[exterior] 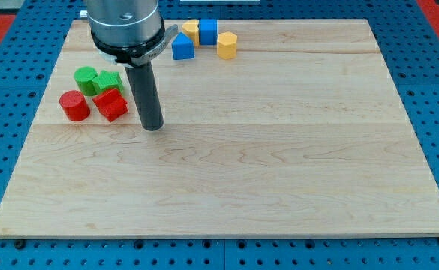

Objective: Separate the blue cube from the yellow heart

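Two blocks, blue cube [208, 31] touching yellow heart [191, 30], lie well above-right of my tip [153, 127]; no claw shows, so its state I cannot tell.

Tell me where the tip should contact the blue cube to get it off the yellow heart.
No grip here, only a push. The blue cube touches the yellow heart on its view-left side, so I would bring my tip up to that seam and push the cube's left face toward the view's right, probably passing above the yellow hexagon.
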